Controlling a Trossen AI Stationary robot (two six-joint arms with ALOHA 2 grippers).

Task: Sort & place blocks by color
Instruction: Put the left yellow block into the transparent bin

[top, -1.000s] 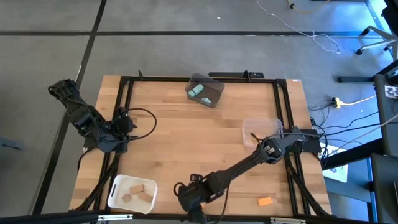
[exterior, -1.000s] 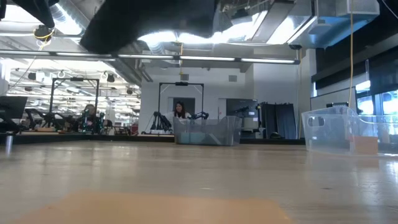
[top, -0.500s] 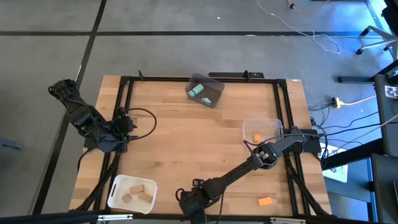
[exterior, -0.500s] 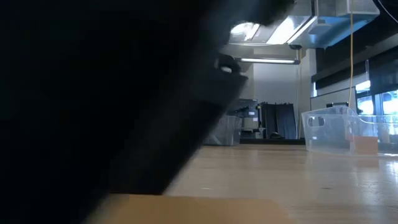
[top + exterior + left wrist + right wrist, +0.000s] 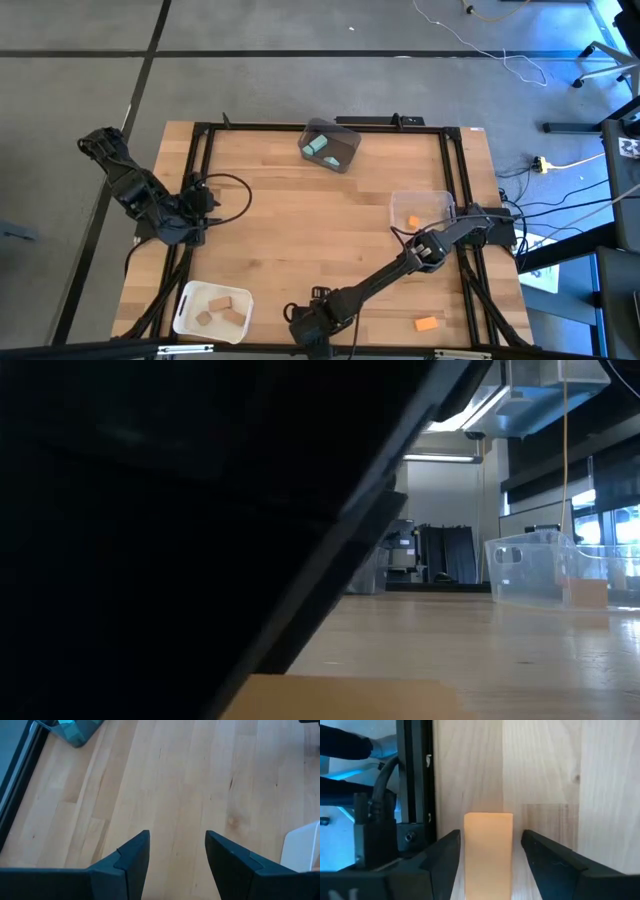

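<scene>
A pale tan block (image 5: 488, 852) lies flat on the table by the near edge, also seen in the low view (image 5: 340, 696). My right gripper (image 5: 490, 837) is low over it and open, one finger on each side, with no contact that I can see. In the high view the right gripper (image 5: 304, 328) hides that block. Teal blocks (image 5: 318, 147) lie in the dark grey bin. One orange block (image 5: 413, 221) is in the clear bin and another orange block (image 5: 427, 323) lies on the table. Tan blocks (image 5: 218, 308) sit in the white bin. My left gripper (image 5: 177, 850) waits open at the table's left side.
The black table frame (image 5: 415, 795) and cables run close beside the tan block at the near edge. The white bin (image 5: 210, 310) stands at the near left, the dark grey bin (image 5: 330, 146) at the far middle, the clear bin (image 5: 420, 212) at the right. My right arm (image 5: 180, 510) blocks the low view's left.
My right gripper has moved down and toward the table's near edge, onto the spot of the tan block. Its arm now fills the left of the low view. The arm's elbow has swung off the clear bin, uncovering the orange block inside.
</scene>
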